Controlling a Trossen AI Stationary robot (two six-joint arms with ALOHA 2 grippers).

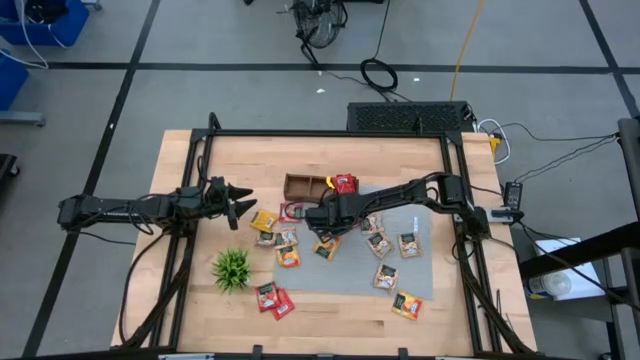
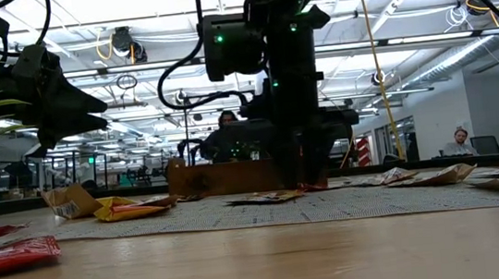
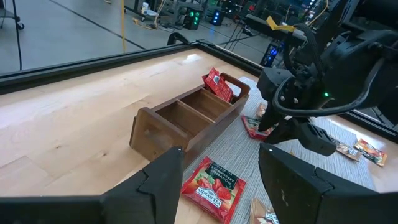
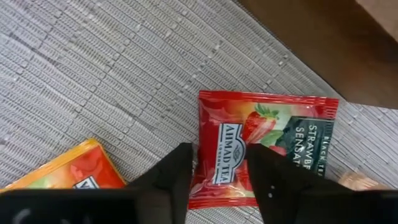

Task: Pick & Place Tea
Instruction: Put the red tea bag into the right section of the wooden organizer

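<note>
Red foil, printed with strawberries and white lettering, fills the space just ahead of the right end effector [image 4: 217, 177]: a small flat square strawberry tea packet [image 4: 261, 146] lies flat on the grey woven mat [image 4: 93, 68], directly under the parted fingers, which straddle its near edge without closing on it. An orange tea packet [image 4: 65, 171] lies just beside it on the mat. From above, this right end effector [image 1: 322, 217] hangs low over the mat's far left part, near the middle of the counter [image 1: 200, 300], just in front of the dark brown wooden compartment tray [image 1: 310, 184]. One red packet [image 1: 345, 183] already leans in the tray's right-hand compartment. Other packets, red, orange, yellow and grey-brown [image 1: 380, 245], lie scattered over the mat, and two red ones [image 1: 273, 298] rest on bare wood near the front edge, beside a small green potted plant [image 1: 231, 267]. The left end effector [image 1: 240, 204] hovers toward the counter's left edge, its fingers spread and holding nothing, with another red strawberry packet [image 3: 213, 187] lying on the mat ahead of it.
</note>
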